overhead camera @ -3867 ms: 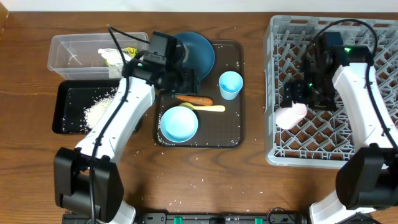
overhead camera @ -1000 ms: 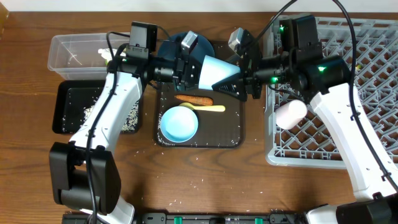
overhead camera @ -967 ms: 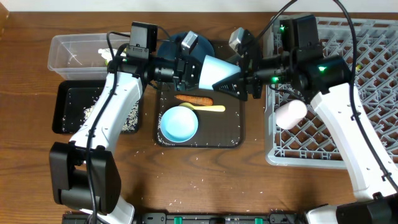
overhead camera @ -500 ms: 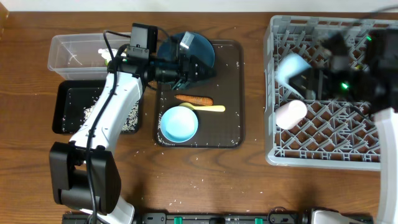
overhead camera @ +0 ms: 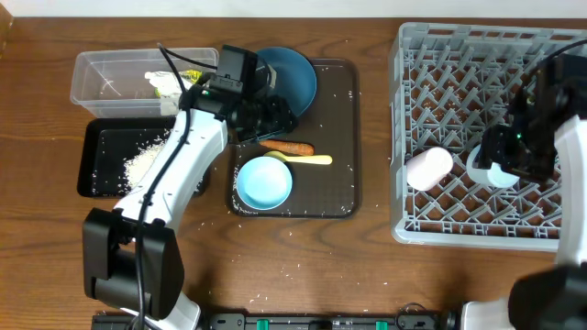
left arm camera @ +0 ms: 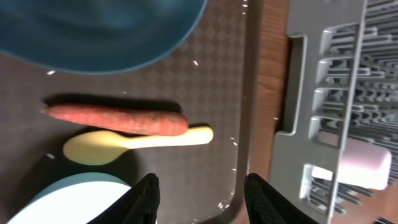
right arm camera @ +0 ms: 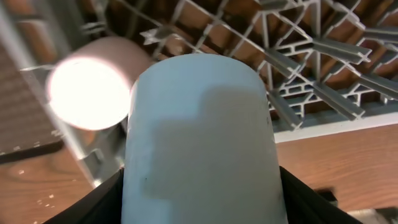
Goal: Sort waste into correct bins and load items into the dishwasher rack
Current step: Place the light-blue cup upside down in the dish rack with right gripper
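1. Grey dishwasher rack: the right gripper pinches the light blue cup over its lattice, just beside the pink cup.
2. Left gripper hovers spread and empty near the carrot stick.

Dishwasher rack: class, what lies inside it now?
A pink cup on its side and a light blue cup in the right gripper. The right arm hides part of the dishwasher rack floor.
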Robot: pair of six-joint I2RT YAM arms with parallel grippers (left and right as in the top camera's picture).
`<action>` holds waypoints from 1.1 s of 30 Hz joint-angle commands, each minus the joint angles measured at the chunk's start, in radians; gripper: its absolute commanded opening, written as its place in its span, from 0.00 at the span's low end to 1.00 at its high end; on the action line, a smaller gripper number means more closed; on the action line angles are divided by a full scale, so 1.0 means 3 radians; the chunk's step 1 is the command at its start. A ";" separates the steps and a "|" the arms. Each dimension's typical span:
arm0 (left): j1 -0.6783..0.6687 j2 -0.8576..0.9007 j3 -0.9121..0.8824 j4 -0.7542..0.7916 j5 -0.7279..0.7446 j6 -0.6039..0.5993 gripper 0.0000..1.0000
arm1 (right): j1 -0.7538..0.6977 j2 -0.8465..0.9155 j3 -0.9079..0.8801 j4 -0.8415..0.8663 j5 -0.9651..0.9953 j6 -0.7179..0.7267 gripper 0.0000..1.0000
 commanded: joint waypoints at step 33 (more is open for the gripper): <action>-0.0015 -0.0004 0.0031 -0.0163 -0.0214 0.0060 0.47 | 0.0020 0.0773 0.1225 -0.0315 0.0111 0.0042 0.98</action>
